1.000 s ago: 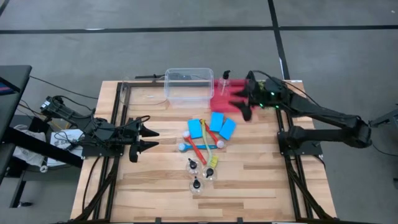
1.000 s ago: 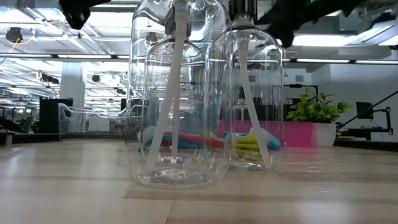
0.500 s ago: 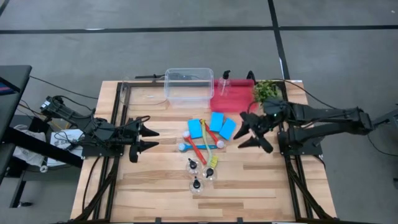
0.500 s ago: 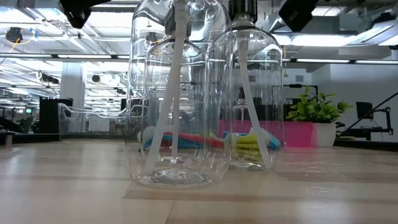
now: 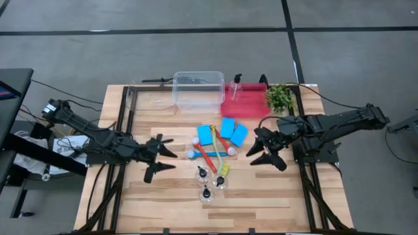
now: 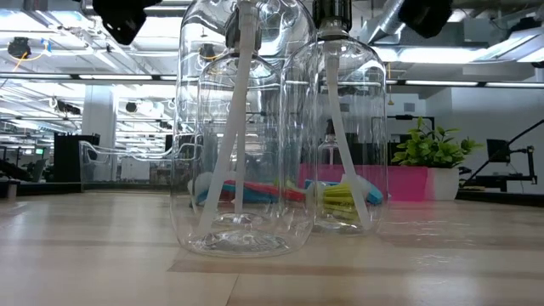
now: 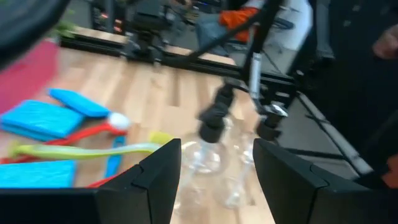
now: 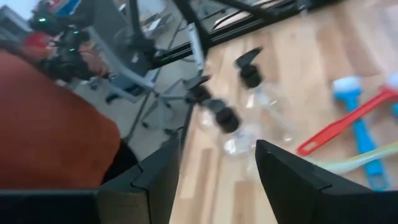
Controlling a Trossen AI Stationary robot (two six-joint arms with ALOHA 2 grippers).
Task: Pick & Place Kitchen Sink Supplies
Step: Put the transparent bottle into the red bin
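Observation:
Three clear bottles with black pump tops (image 5: 210,181) stand together on the wooden table, near its front. Just behind them lie red, blue and yellow-green brushes (image 5: 210,154) and three blue sponges (image 5: 226,132). Another bottle (image 5: 236,85) stands at the red tray (image 5: 245,108). My left gripper (image 5: 171,154) hovers open to the left of the bottles, which show ahead of it (image 7: 211,140). My right gripper (image 5: 252,156) hovers open to the right of the brushes, pointed at the bottles (image 8: 239,93). Neither touches anything.
A clear plastic tub (image 5: 198,90) stands at the far edge, the red tray beside it on the right and a small green plant (image 5: 279,96) to the right of that. Bare wood lies along the near edge and at the left.
My right gripper has swung from above the red tray at the far edge toward the near edge, rolling as it went, and now hangs right of the brushes. My left gripper has moved toward the bottles and tipped slightly. Both stay open. No object has moved.

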